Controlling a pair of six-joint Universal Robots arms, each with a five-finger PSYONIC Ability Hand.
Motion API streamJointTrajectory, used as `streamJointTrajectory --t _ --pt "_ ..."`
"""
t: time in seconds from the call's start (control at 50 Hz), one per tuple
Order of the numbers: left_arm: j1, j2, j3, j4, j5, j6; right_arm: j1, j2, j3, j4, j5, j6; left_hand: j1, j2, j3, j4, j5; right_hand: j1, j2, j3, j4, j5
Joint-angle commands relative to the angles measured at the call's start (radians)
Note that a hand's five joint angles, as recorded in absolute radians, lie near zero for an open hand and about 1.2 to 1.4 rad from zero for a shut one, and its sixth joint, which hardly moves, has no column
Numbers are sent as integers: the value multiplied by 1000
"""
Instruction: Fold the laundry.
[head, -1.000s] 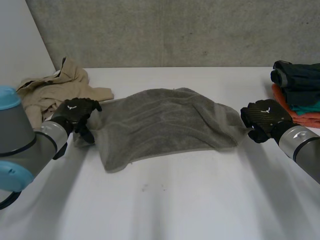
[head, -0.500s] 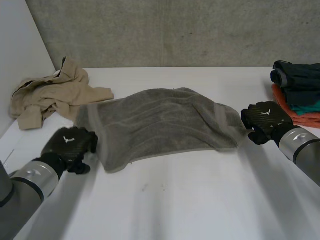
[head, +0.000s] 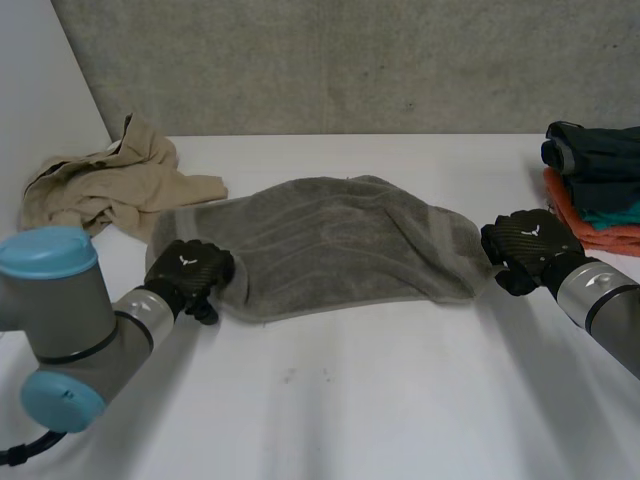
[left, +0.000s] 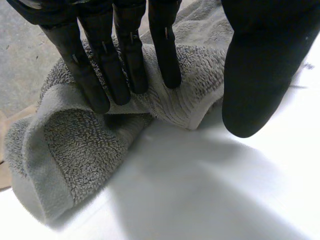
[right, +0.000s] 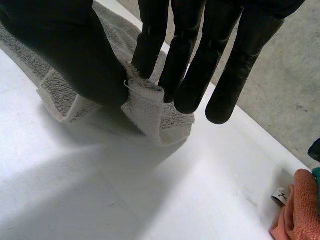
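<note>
A grey towel (head: 340, 240) lies spread across the middle of the white table (head: 350, 400). My left hand (head: 188, 272) rests at its near left corner. In the left wrist view the straight fingers (left: 125, 65) press down on the rumpled towel corner (left: 85, 150), and the thumb (left: 255, 75) stands apart over bare table beside the edge. My right hand (head: 525, 245) is at the towel's right corner. In the right wrist view its thumb (right: 65, 50) and fingers pinch the folded-up towel corner (right: 150, 112), lifted slightly off the table.
A crumpled beige garment (head: 110, 185) lies at the back left near the wall. A stack of folded clothes (head: 595, 185), dark over teal and orange, stands at the right edge; its orange cloth (right: 300, 205) lies past my right hand.
My left hand left the towel's far left corner, drew back toward the near side, then came in onto the near left corner, which bunched up. The right hand kept its pinch.
</note>
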Motion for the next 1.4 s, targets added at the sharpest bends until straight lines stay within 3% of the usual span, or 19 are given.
streamJointTrajectory --t 0.02,0.3,0.52,1.04,1.12,1.18,1.28,1.4 --pt "-1 -78 89 -3 -2 0 -3 1 1 -1 0 0 61 64 64 70 77 400 218 211 207 227" --pt "-38 -174 236 -3 -66 20 -1 1 12 1 0 -2 134 137 137 143 150 400 218 211 207 227" --pt "-92 -196 276 -3 -69 11 -1 1 16 1 0 -8 149 152 152 158 165 400 218 211 207 227" --pt "-110 -293 416 -3 -71 -6 2 7 22 -1 0 -20 319 322 322 328 335 400 218 211 207 227" --pt "-112 -311 436 -2 -71 -6 0 9 24 -1 -2 -20 451 454 454 460 467 400 218 211 207 227" --pt "-110 -314 442 -2 -72 -8 0 9 24 -1 -2 -20 773 776 776 782 789 400 218 211 207 227" --pt "-112 -279 416 -12 -127 -9 -1 3 6 8 0 -26 774 777 777 783 790 400 218 211 207 227" --pt "-90 37 281 -77 -193 0 3 -52 -50 65 3 -110 774 777 777 783 790 400 218 211 207 227"
